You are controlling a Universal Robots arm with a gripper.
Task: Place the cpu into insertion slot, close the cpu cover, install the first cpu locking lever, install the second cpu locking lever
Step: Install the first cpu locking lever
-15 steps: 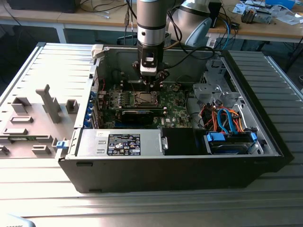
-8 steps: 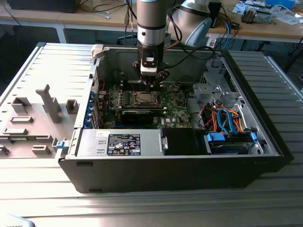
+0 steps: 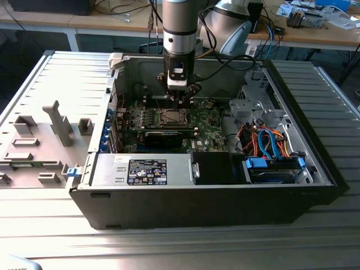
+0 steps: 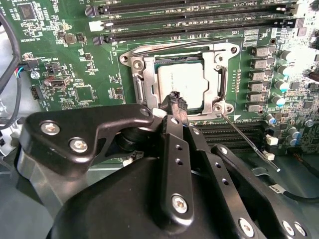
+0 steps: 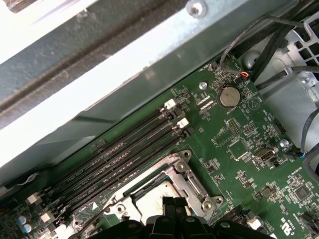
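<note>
Flat silver-grey square cpu [image 4: 180,84] seated face-up, framed by shiny metal cpu cover [image 4: 144,74], black end effector [image 4: 176,102] pressed together at its edge, thin wire lever [image 4: 249,144] angled outward

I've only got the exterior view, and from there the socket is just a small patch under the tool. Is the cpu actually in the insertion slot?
Observer: Yes. In the second wrist view the cpu lies flat, with its silver top showing.
Operator: Is the cover down over it?
Observer: The cpu cover lies flat around the cpu and frames it on every side that shows.
Operator: And the locking levers?
Observer: One thin lever angles out from the cover's corner over the green board, pointing away from the cover rather than lying along it.
</note>
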